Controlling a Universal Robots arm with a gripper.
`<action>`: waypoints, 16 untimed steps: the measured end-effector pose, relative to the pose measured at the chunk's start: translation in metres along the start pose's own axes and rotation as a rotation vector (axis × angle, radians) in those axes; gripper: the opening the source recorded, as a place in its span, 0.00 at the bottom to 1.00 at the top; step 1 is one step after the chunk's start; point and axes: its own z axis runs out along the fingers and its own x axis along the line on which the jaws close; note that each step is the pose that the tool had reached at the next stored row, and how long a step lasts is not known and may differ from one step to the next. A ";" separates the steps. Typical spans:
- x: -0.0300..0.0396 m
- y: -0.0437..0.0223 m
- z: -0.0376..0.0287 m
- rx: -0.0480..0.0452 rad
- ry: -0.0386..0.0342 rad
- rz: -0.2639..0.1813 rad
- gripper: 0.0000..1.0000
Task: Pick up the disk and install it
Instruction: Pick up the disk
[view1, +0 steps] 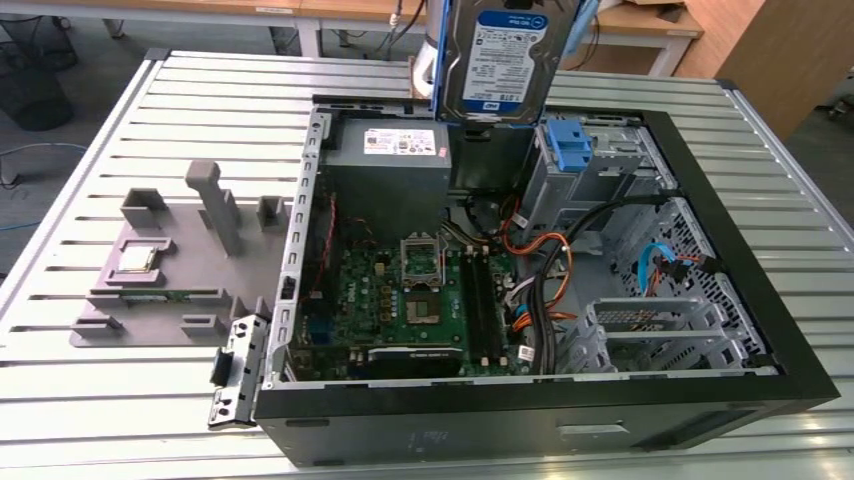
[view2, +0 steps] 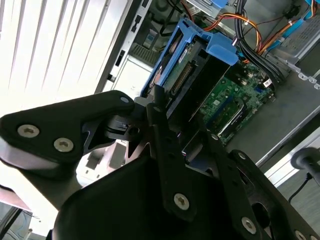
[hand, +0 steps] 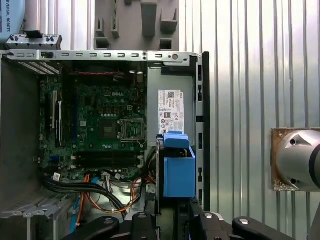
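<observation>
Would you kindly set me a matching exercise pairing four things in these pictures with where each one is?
1. silver-grey hard disk in blue plastic carrier
2. grey metal power-supply box with white sticker
3. green motherboard
4. grey plastic fixture block

A. on the slatted table, outside the black computer case
B. flat on the case floor
C. held by the gripper above the case
D. inside the case, in a corner

Pairs: 1-C, 2-D, 3-B, 4-A.

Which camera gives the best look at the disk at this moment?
The exterior view: the flat silver-grey hard disk with white-and-blue label and blue plastic carrier hangs upright above the open black computer case, label facing the camera. The second wrist view shows its connector edge between the jaws; the first wrist view, its carrier end-on.
</observation>
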 end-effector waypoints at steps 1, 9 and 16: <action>0.0007 0.0000 0.0000 0.0000 0.0000 0.000 0.35; 0.0086 -0.0002 -0.0005 0.0000 0.0000 0.000 0.35; 0.0179 -0.0003 -0.0010 0.0000 0.0000 0.000 0.35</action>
